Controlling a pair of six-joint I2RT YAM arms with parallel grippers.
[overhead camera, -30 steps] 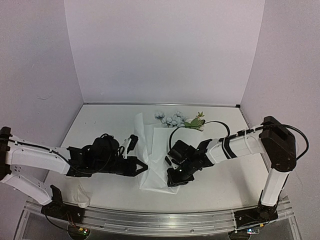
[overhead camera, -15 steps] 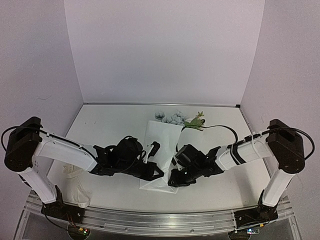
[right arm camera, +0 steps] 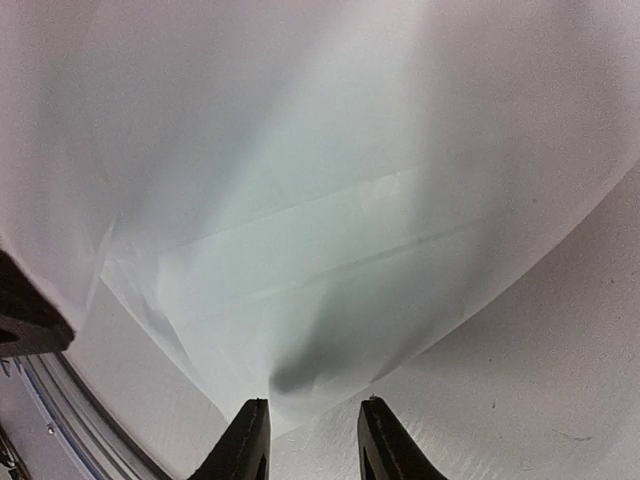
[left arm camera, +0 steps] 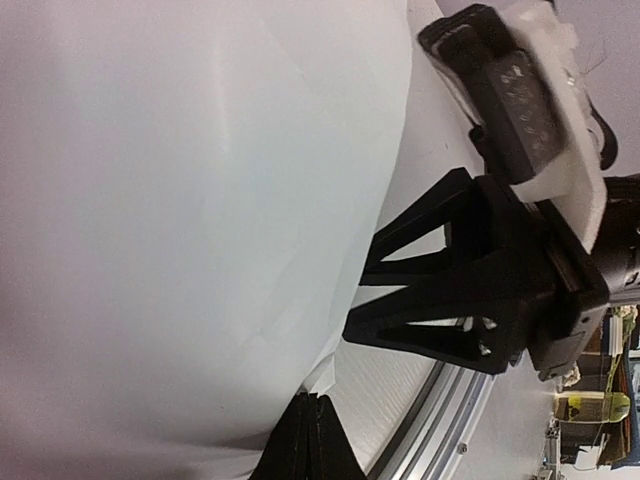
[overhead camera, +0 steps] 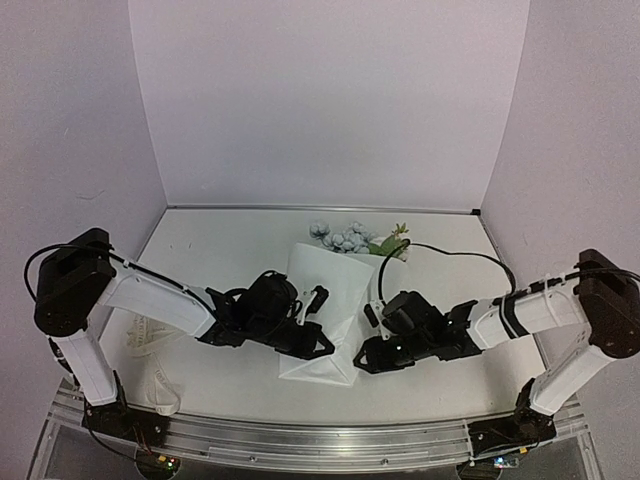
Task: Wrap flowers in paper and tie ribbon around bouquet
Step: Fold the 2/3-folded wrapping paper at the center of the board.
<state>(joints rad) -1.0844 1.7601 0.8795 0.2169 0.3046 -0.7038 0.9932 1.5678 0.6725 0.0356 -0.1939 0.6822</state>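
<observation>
Paper [overhead camera: 322, 285]: white sheet folded over at the middle of the table [overhead camera: 210, 250]; its narrow near end lies between my two grippers
Flowers [overhead camera: 345, 238]: pale blooms and a few green leaves poke out past the far edge of the sheet; the stems are hidden under it
Left gripper [left arm camera: 308, 440]: my tips are pressed fully together at the near edge of the sheet, and the fold seems to be pinched between them
Right gripper [right arm camera: 312, 440]: my fingers stand partly apart with nothing between them; the creased point of the sheet sits just ahead of the gap, not touching either finger
Ribbon [overhead camera: 165, 400]: what looks like a cream band lies at the near left, well apart from the sheet – untouched
Step in hand: my judgement is closing the wrap around the stems
Doing it well: hold the left pinch steady so the fold cannot spring back; slide the right fingers forward so the creased point goes between them; close only once the paper sits deep between the pads
Risk: thin paper may tear or slip – pull gently, low to the table
</observation>
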